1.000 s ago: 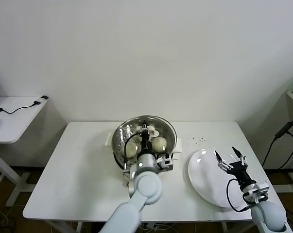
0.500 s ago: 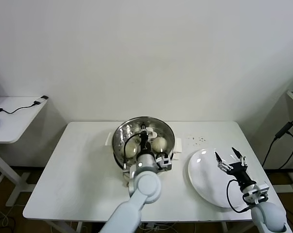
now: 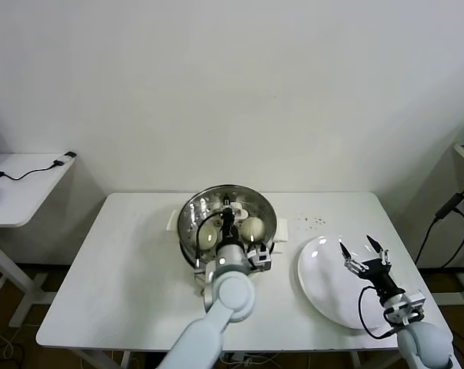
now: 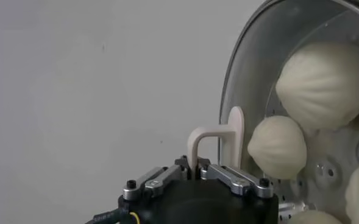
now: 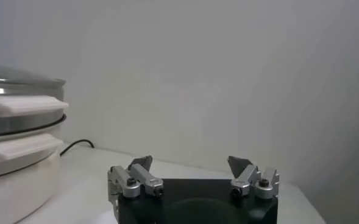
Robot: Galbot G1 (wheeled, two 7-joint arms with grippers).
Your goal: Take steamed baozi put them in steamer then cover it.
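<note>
Glass lid (image 3: 228,215), pinched at its white handle (image 4: 219,141) by the left claw (image 3: 228,216), sits over the steamer (image 3: 187,231) with buns (image 3: 252,227) inside. An off-centre release could leave it tilted. Right claw (image 3: 364,254), spread, hovers over the plate (image 3: 324,288) beside the steamer.

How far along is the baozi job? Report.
Done: steamed baozi sit in the steamer, and the plate is empty. In hand: left gripper is shut on the cover over the pot. Left: release. Right gripper waits open above the plate.
</note>
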